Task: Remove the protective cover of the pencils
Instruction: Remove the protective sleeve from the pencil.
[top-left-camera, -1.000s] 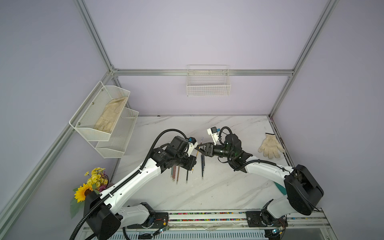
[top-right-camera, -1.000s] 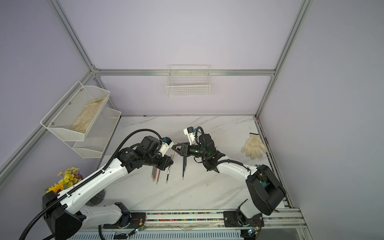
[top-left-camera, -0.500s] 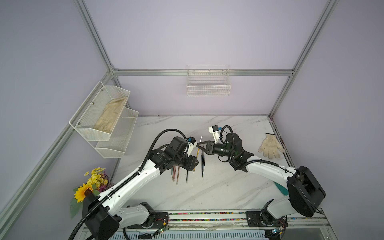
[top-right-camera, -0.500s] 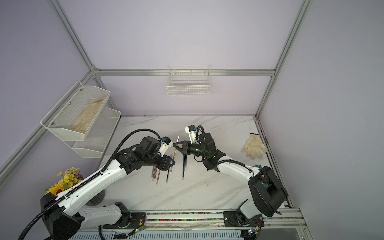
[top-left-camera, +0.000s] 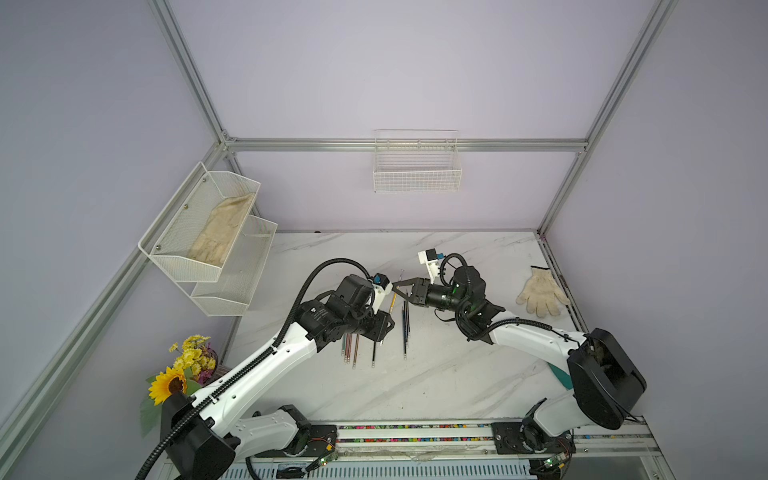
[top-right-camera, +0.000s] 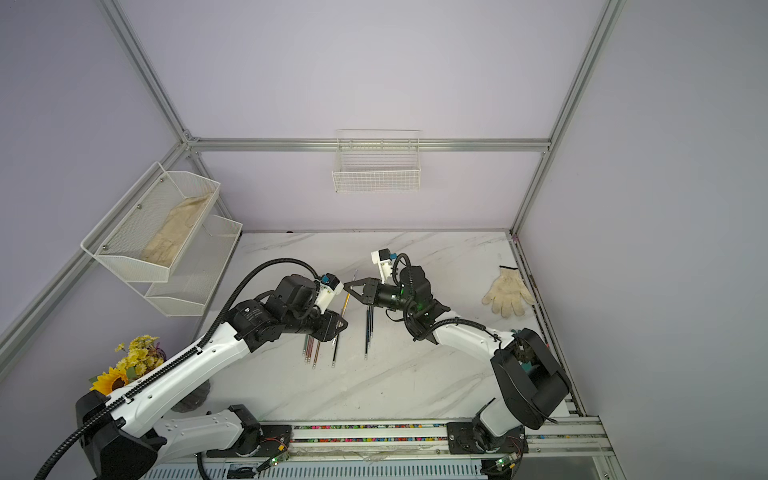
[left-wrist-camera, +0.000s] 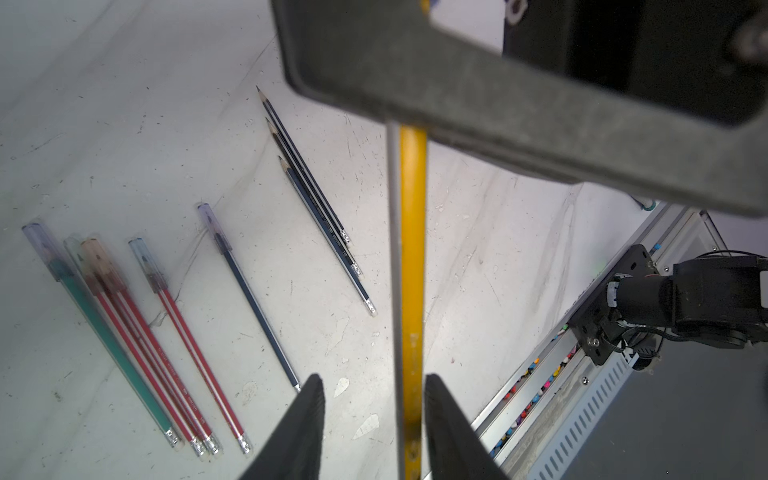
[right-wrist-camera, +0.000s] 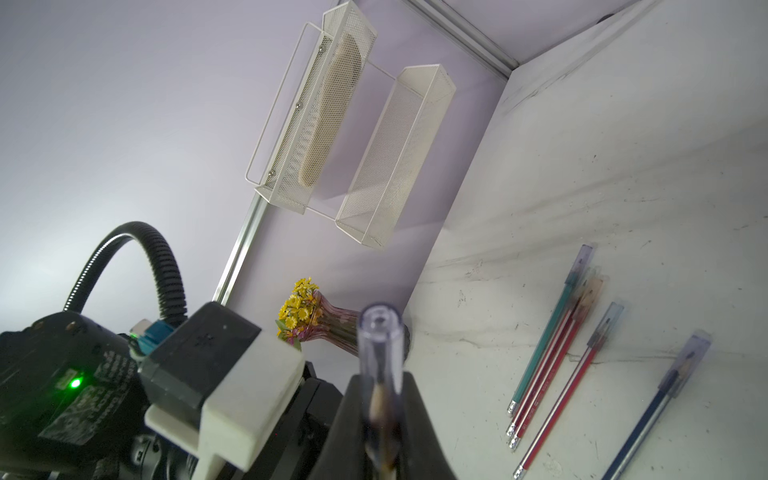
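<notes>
The right pincer (right-wrist-camera: 380, 384) clenches the cap (right-wrist-camera: 380, 332); the left pincer (left-wrist-camera: 372, 380), lower centre, stands released around the pencil (left-wrist-camera: 412, 249). A pull now may drag the pencil along or drop it.

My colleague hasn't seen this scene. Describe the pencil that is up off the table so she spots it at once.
Look above the middle of the marble table: one yellow pencil hangs in the air. The right gripper pinches its clear cap. The other pencils all lie flat on the table, and none is yellow.
</notes>
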